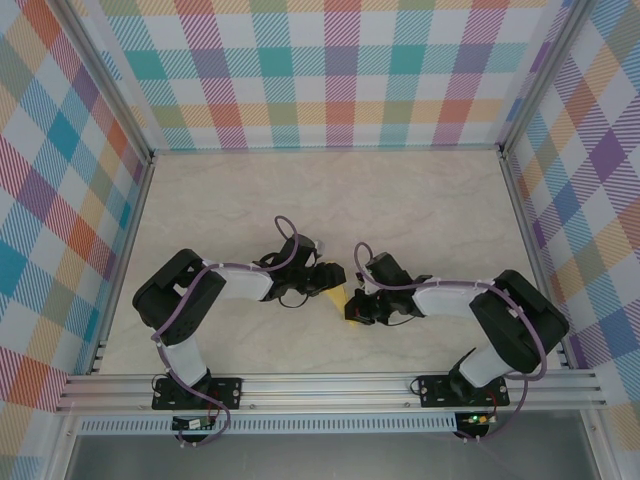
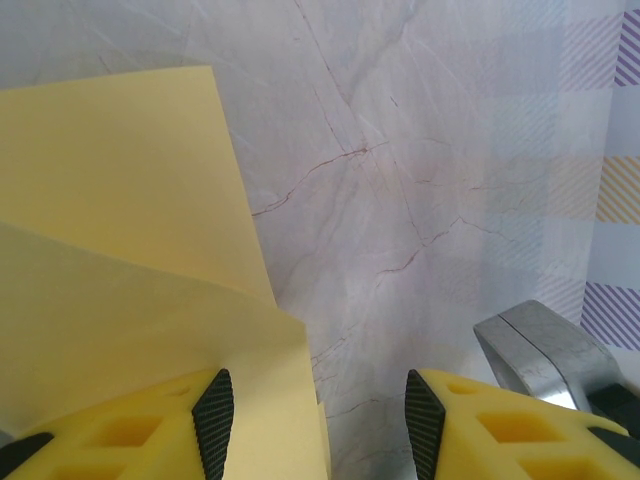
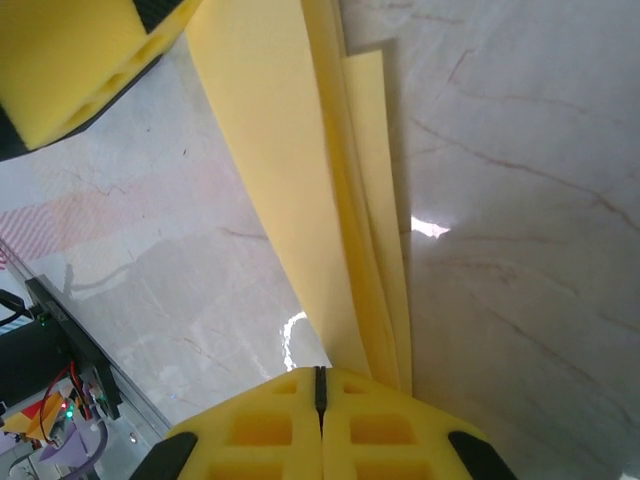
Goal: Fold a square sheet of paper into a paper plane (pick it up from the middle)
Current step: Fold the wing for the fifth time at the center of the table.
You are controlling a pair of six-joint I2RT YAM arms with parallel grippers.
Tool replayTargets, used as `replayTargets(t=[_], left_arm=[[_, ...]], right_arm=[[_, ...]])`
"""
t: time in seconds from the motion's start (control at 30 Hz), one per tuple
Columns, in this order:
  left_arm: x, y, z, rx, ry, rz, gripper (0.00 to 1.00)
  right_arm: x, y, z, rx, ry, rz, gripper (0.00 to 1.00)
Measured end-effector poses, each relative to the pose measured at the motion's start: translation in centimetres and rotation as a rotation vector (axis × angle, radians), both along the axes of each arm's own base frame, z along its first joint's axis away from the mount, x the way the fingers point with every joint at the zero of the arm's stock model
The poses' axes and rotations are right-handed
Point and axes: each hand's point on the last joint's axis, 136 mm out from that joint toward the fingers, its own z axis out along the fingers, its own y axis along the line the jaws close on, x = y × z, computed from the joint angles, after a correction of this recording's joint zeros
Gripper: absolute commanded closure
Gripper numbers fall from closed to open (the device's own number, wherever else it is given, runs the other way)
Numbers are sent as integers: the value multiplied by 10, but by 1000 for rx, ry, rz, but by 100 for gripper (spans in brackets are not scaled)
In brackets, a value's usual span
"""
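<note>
Several folded yellow layers, square sheet of paper (image 3: 300, 180), lengthwise out from right hand (image 3: 320, 385) pinching it, left hand (image 2: 315, 415) half-open, empty

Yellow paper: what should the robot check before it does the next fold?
1. Grip: right jaws shut on the yellow paper: ok.
2. Ready: left jaws open: ok.
3. Reach: paper edge sits between the left jaws: ok.
4. Layers: folded layers lined up evenly: not ok, they splay apart.
5. Crease pressed sharp: cannot tell.
</note>
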Motion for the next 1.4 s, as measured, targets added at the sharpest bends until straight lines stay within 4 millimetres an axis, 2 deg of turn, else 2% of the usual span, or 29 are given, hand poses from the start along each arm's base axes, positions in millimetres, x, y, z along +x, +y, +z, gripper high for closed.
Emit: replayTargets(t=[0.33, 0.43, 0.7, 0.97, 1.4], left_arm=[[0, 0, 0, 3, 3, 0, 49], [0, 0, 0, 5, 5, 0, 49], [0, 0, 0, 6, 6, 1, 49], [0, 0, 0, 6, 6, 1, 49], [0, 0, 0, 6, 5, 1, 49]], right_arm=[[6, -10, 19, -86, -95, 24, 64], [6, -9, 18, -106, -101, 43, 64], [-1, -10, -3, -196, -67, 85, 65], [0, -12, -5, -241, -69, 93, 76], [1, -17, -9, -277, -82, 95, 83]])
